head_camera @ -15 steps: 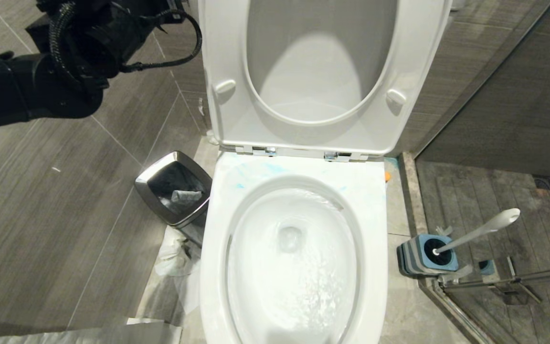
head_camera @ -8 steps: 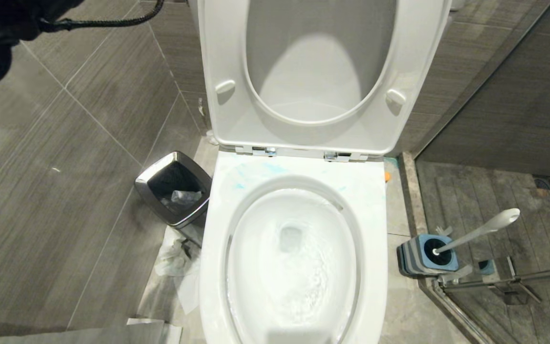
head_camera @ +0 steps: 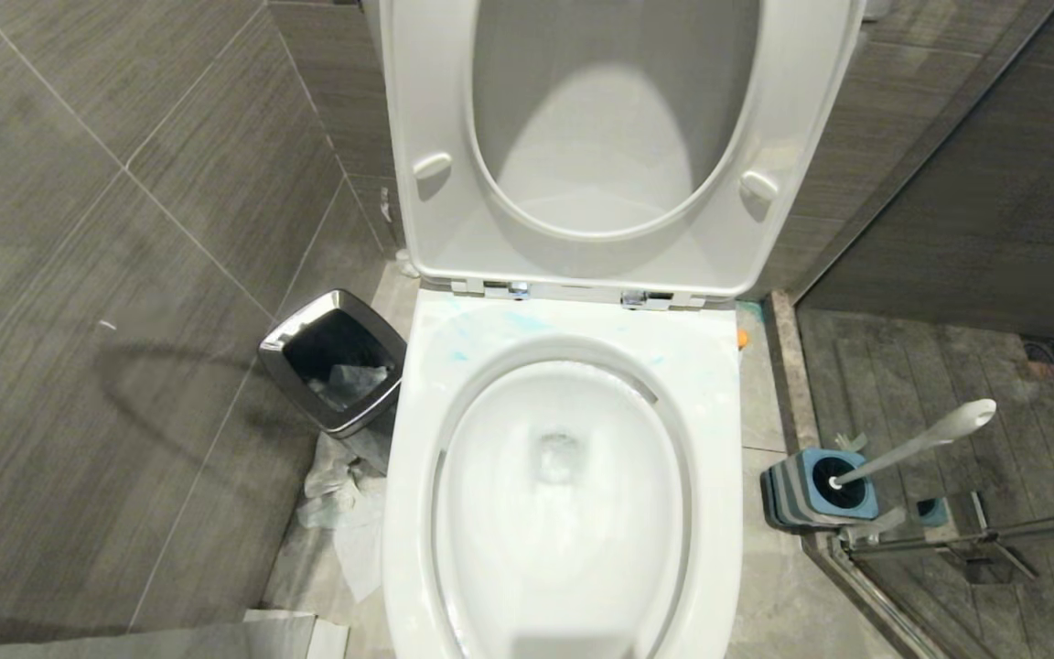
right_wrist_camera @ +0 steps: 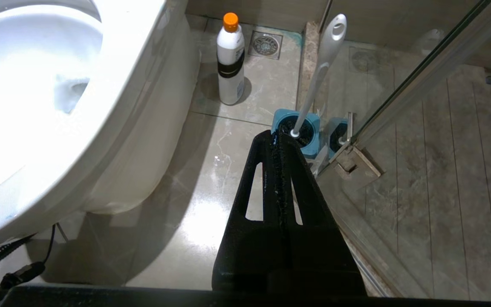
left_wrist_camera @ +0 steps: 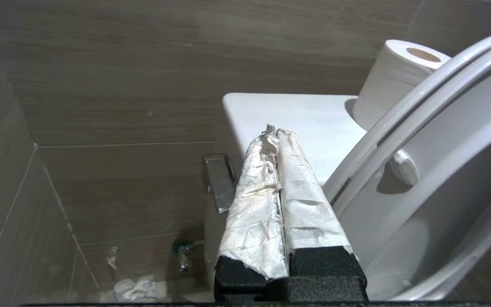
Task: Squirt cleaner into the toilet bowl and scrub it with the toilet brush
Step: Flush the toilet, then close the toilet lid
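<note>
Right gripper (right_wrist_camera: pixel 277 140) hangs low over the floor, fingers pressed together, holding nothing. Just beyond its tip the toilet brush (right_wrist_camera: pixel 320 72) stands in its blue holder (right_wrist_camera: pixel 296 132) by the glass door's bottom corner. Cleaner bottle (right_wrist_camera: pixel 230 59) is upright on the floor past that, beside the toilet bowl (head_camera: pixel 564 513). Bowl looks flushed clean, faint blue smears on its back rim. Left gripper (left_wrist_camera: pixel 277 170), wrapped fingers together and empty, sits up by the flush lever (left_wrist_camera: pixel 219 183) at the cistern's near corner. Likely step: pulling clear; the arm should avoid the raised seat (left_wrist_camera: pixel 420 128).
</note>
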